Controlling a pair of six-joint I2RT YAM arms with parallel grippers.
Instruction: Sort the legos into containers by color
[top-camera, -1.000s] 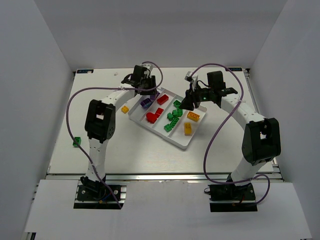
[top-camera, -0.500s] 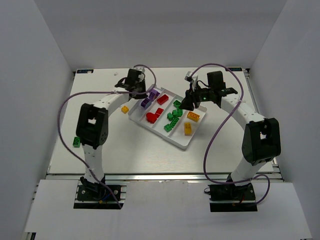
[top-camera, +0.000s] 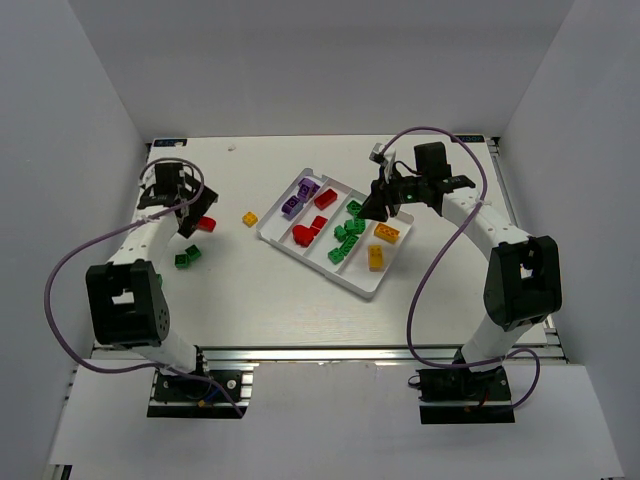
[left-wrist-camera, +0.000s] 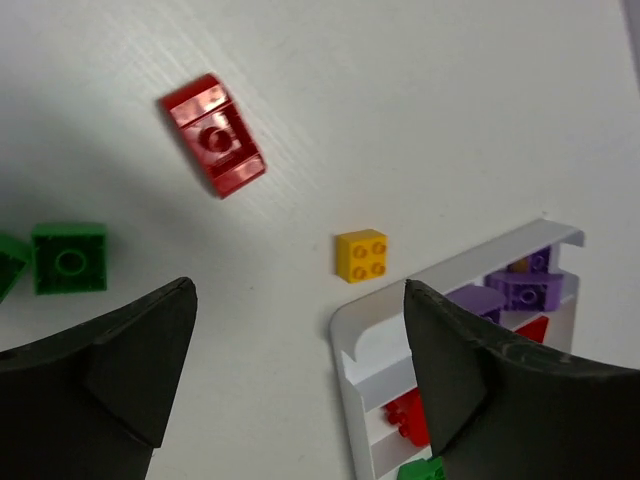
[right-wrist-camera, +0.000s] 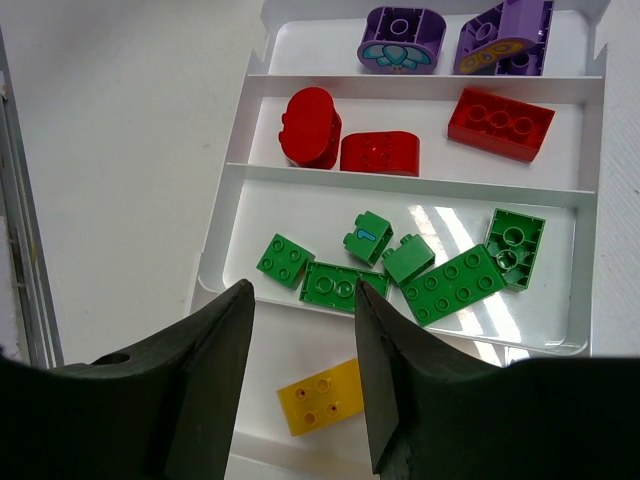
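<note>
L arm (top-camera: 148, 238) swung off the tray's (top-camera: 264, 232) far-left corner, out to the counter's (top-camera: 260, 300) left side. L gripper (top-camera: 188, 216) ended by a red brick (top-camera: 207, 222). That brick & green bricks (top-camera: 187, 256), prev. under the arm, came into view.

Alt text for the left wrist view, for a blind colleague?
The left gripper hangs open and empty over the table, where a red rounded brick, a small yellow square brick and a green square brick lie loose. A corner of the white plastic tray shows lower right, purple bricks inside.
</note>
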